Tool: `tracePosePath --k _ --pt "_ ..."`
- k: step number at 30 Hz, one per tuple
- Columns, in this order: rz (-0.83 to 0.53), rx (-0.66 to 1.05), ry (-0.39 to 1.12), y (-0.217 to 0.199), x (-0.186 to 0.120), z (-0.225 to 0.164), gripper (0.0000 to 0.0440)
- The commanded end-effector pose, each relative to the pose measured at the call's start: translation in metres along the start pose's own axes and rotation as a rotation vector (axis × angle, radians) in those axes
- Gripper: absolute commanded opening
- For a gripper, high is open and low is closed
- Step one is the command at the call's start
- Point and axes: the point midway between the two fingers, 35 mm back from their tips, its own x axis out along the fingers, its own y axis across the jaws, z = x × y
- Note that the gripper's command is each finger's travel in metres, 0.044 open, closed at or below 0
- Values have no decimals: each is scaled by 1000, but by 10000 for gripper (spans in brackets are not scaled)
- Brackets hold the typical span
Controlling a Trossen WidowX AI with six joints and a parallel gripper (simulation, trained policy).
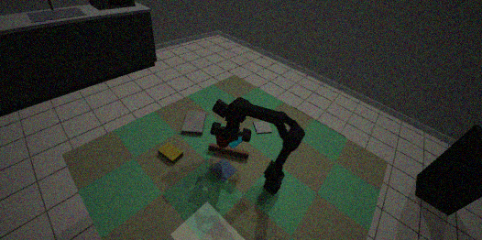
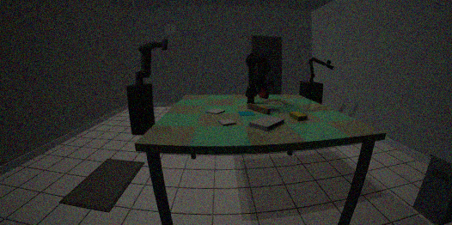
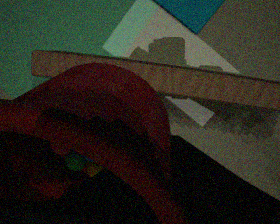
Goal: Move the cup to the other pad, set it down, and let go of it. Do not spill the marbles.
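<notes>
Gripping red cup [image 1: 223, 142] [image 2: 263, 94] [image 3: 136, 102] aloft, marbles [image 3: 76, 161] inside; nearing wooden bar [image 1: 228, 152] [image 2: 259, 108] [image 3: 216, 85], risking a clip, cup tipping, marbles spilling if passing too low.

Green-and-tan checkered tabletop [image 1: 192, 157] [image 2: 223, 134], red cup [image 1: 223, 141] [image 2: 263, 94] [image 3: 116, 90]

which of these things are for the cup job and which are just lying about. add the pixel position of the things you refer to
For the job:
- red cup [image 1: 223, 142] [image 2: 263, 94] [image 3: 141, 95]
- marbles [image 3: 76, 162]
- blue pad [image 1: 224, 169]
- cyan pad [image 1: 235, 142] [image 2: 247, 113] [image 3: 191, 12]

Just lying about:
- wooden bar [image 1: 228, 153] [image 2: 259, 108] [image 3: 216, 85]
- yellow block [image 1: 170, 153] [image 2: 298, 116]
- large pale block [image 1: 194, 123] [image 2: 266, 123]
</notes>
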Motion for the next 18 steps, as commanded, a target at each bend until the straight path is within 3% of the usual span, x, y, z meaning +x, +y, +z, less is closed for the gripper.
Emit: tracePosePath --k 1,18 --pt "20 19 -24 3 -1 13 0" --pt "57 132 -106 -2 23 79 0"
